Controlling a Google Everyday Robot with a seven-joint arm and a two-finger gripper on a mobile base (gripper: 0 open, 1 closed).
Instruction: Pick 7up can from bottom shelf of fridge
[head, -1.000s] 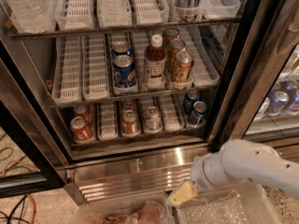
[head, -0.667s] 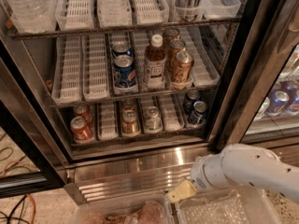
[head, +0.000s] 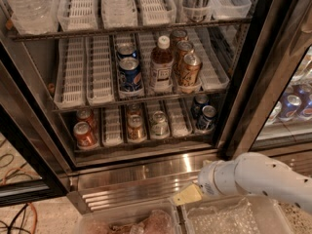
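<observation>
The task had barely begun. The small 7up can with a silvery top and pale green-and-silver body (head: 159,124) stood upright and untouched on the dark wire bottom shelf with white slotted lanes (head: 112,126) of the tall glass-doored fridge (head: 134,178), just right of an orange-brown can (head: 136,127). The white arm's end effector (head: 188,195) hung before the steel base grille, below and right of the can. Its opening could not be told, and it carried no can. Reaching, gripping and lifting out all remained.

white arm (head: 265,177) stretched in from lower right, gripper (head: 187,195) low, pointing left
</observation>
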